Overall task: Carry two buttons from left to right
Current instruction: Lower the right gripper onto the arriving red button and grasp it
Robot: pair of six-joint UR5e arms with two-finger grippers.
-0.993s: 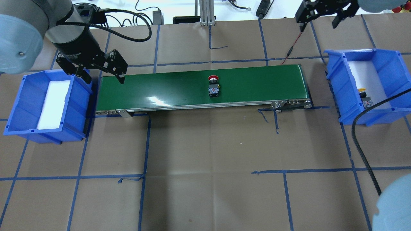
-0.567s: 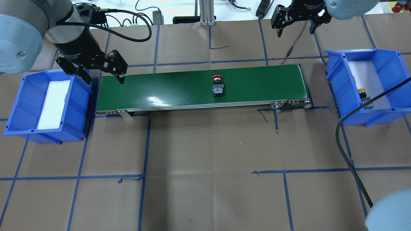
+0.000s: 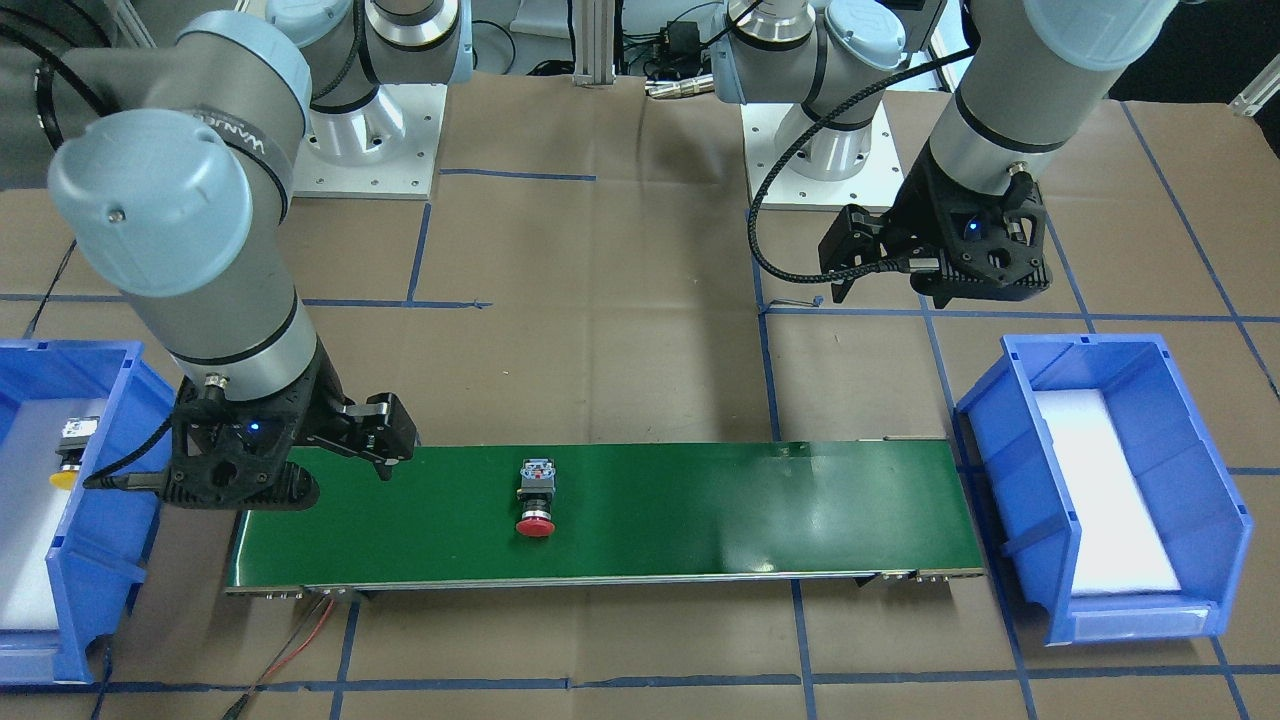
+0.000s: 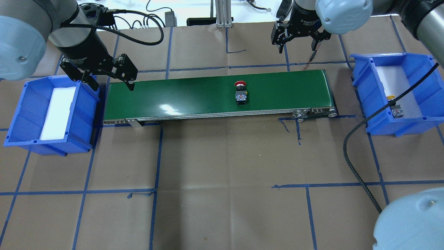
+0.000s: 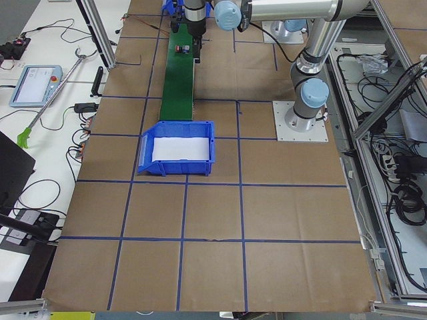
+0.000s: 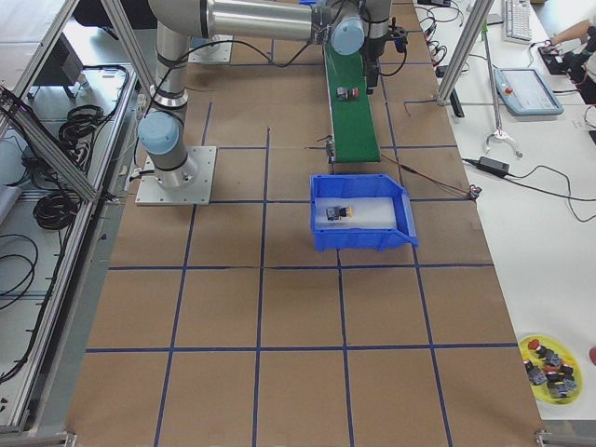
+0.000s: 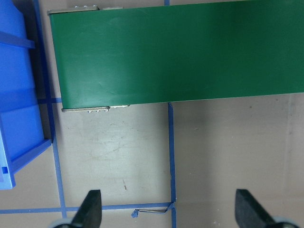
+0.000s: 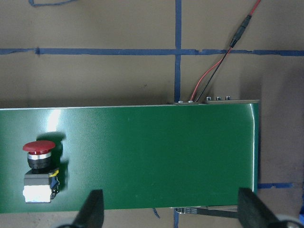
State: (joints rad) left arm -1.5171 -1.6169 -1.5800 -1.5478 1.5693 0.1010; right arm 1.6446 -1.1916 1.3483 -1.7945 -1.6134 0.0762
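Note:
A red-capped button (image 4: 240, 93) lies on its side on the green conveyor belt (image 4: 180, 95), a little right of the belt's middle; the right wrist view shows it at lower left (image 8: 40, 171). A yellow-capped button (image 4: 393, 104) lies inside the right blue bin (image 4: 421, 74), also seen from the front (image 3: 68, 455). My right gripper (image 4: 297, 47) hangs open and empty above the table just behind the belt's right part. At the belt's left end, my left gripper (image 4: 111, 85) is open and empty, beside the left blue bin (image 4: 19, 116).
The left bin holds only a white foam pad (image 4: 57, 113). A black cable (image 4: 360, 118) from the right arm drapes across the right bin's near corner. A red wire (image 4: 317, 47) runs to the belt's far right end. An aluminium post (image 4: 222, 14) stands at the table's back.
The red button has travelled right along the belt. My right gripper has swung left, from behind the right bin to behind the belt's right part. The left arm has not moved.

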